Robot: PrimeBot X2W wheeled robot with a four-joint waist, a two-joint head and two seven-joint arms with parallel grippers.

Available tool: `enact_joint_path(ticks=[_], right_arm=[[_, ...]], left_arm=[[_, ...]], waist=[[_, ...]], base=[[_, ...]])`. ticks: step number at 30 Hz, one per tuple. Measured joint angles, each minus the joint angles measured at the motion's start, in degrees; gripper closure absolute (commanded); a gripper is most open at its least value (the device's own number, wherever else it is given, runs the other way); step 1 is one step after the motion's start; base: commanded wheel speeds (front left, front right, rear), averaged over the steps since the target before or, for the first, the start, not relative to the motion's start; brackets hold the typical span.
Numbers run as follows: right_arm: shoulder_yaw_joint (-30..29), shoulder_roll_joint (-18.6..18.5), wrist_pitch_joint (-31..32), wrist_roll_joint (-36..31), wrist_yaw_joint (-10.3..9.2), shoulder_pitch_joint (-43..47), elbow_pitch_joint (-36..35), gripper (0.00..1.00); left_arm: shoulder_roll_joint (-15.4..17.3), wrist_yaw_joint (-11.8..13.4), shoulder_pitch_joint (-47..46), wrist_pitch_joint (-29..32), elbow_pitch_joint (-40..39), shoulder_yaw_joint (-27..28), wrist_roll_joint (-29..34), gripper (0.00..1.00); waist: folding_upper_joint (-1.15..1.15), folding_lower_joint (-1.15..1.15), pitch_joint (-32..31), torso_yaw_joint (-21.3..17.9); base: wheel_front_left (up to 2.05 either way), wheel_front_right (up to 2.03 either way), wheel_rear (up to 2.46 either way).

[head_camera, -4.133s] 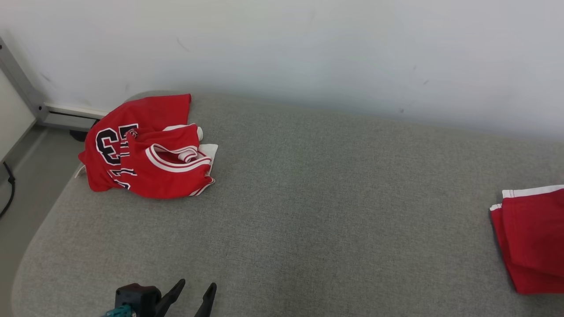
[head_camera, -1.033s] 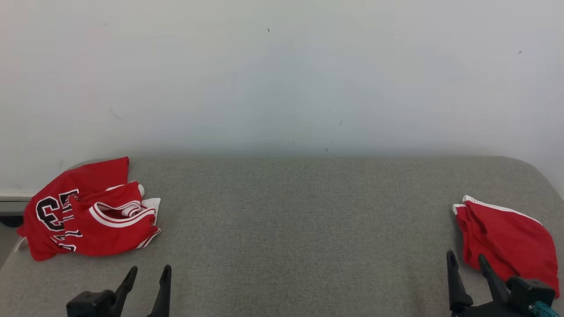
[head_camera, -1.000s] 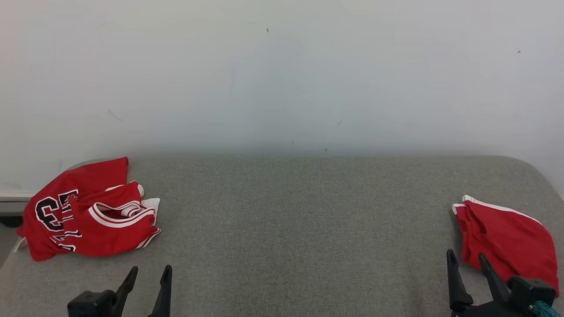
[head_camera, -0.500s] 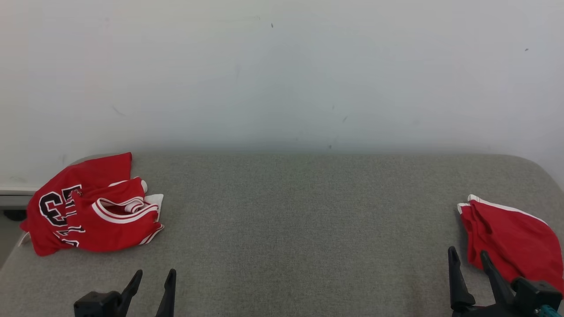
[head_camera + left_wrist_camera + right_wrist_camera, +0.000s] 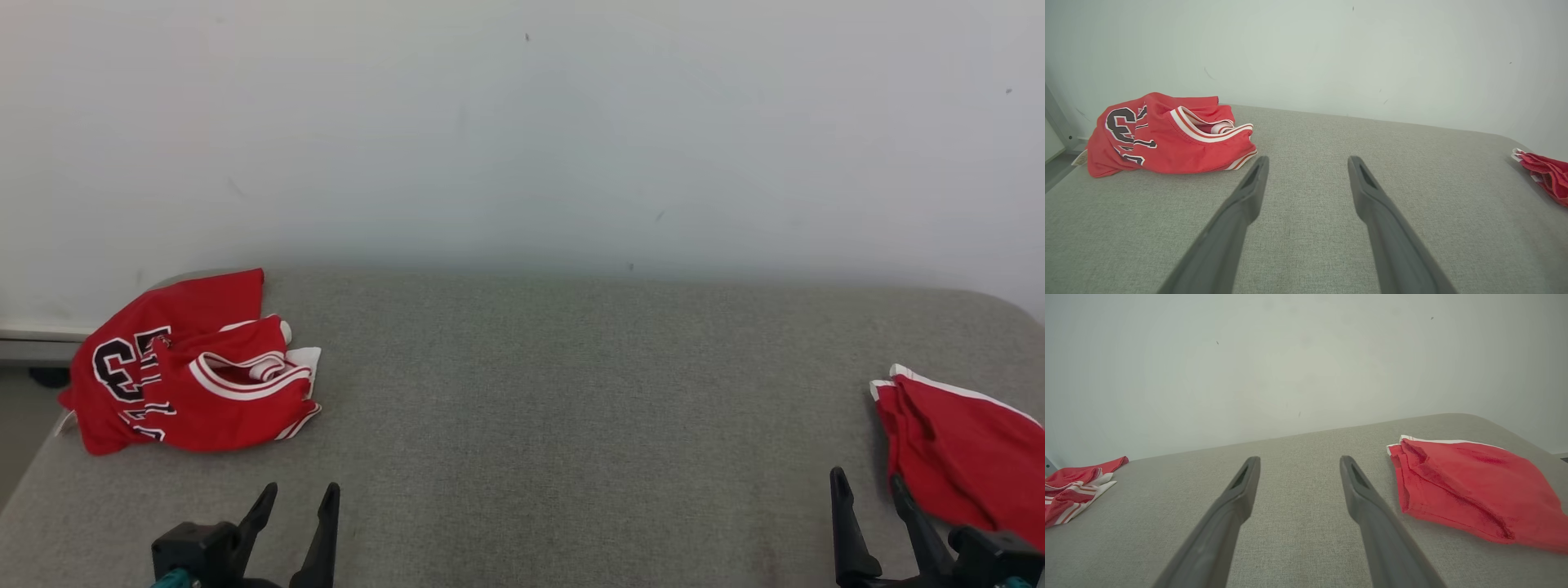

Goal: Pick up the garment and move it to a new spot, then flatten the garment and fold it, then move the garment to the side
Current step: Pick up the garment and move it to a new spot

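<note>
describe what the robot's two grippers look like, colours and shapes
The left gripper and right gripper look alike. Each has two long, slim, dark grey fingers that taper to blunt tips, with a narrow slot-like recess on the inner face near each tip. The fingers rise from a blocky black base, which has a small teal part at its lower edge.

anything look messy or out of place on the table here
The red jersey lies crumpled in a heap at the far left corner of the grey table, its striped trim bunched on top. The red garment at the right edge lies folded, nothing odd there.
</note>
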Motion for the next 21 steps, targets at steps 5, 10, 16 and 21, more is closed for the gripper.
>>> enact_joint_path(ticks=[5,10,16,21], right_arm=[[0.4,0.1,0.4,0.0,-0.04,0.0,-0.4,0.00],[1.7,0.5,1.3,0.0,-0.02,-0.6,-0.4,0.00],[3.6,1.2,2.4,0.0,0.37,-1.9,-0.3,0.00],[5.4,1.6,3.4,-0.6,0.76,-3.5,-0.8,0.00]], left_arm=[[-0.2,0.0,-1.0,0.5,0.1,-0.6,0.3,0.00],[0.6,0.0,-0.8,0.5,0.1,0.2,0.5,0.00],[1.2,0.0,-0.2,0.5,-0.6,1.5,1.3,0.00],[1.9,0.0,0.6,0.4,-1.6,3.4,1.5,0.00]], waist=[[0.00,0.00,0.3,2.4],[0.00,0.00,0.5,5.8],[0.00,0.00,0.5,10.5],[0.00,0.00,1.1,15.2]], base=[[0.00,0.00,0.00],[0.00,0.00,0.00],[0.00,0.00,0.00],[0.00,0.00,0.00]])
